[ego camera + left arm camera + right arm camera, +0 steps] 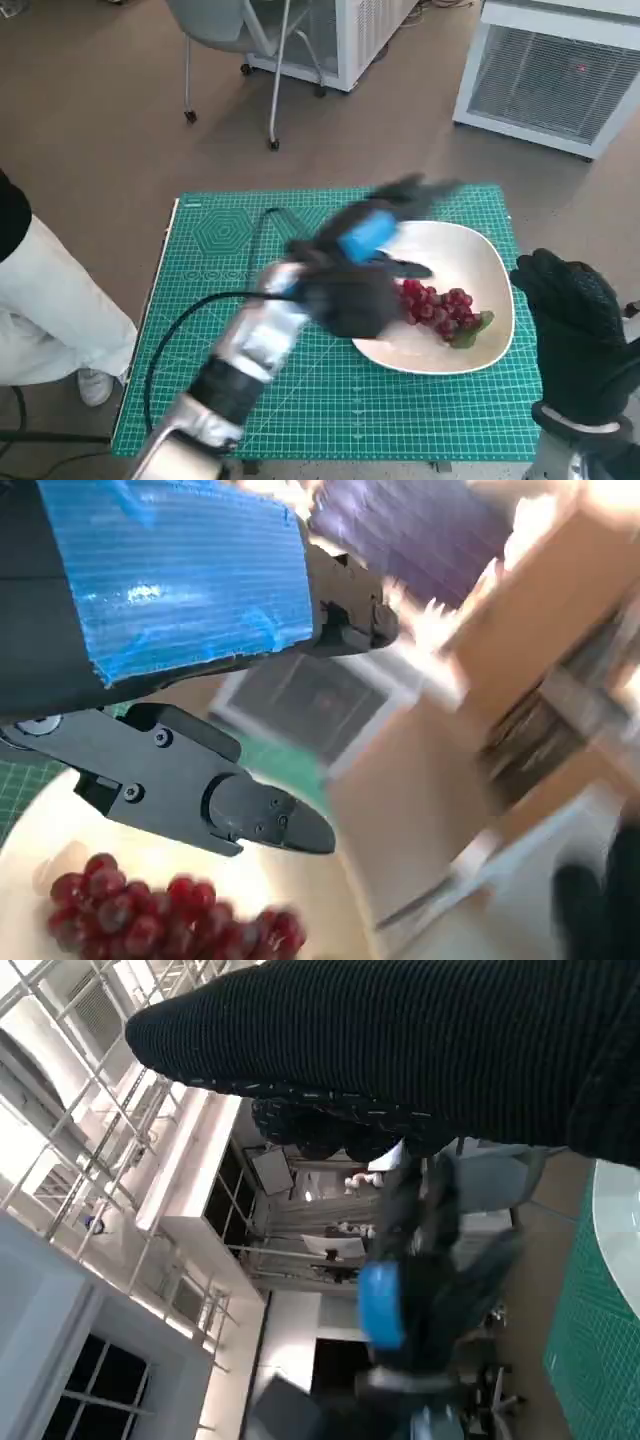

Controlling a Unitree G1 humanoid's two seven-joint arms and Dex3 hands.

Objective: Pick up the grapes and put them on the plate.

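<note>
A bunch of red grapes (440, 308) lies on the white plate (475, 255), towards its near right side, with a green leaf at its end. My left hand (365, 265) hovers over the plate's left part, blurred, its fingers spread and holding nothing. In the left wrist view the grapes (170, 910) lie on the plate (40, 830) just beyond the black fingers (230, 810), apart from them. My gloved right hand (580, 330) stays off the table's right edge with fingers close together and nothing in it. The right wrist view shows the left hand (400, 1290) blurred.
The plate sits on a green cutting mat (330, 400) that covers the table. A black cable (190, 310) loops over the mat's left half. A person's leg and shoe (60, 320) are at the left. A chair (240, 40) and white units (550, 70) stand beyond.
</note>
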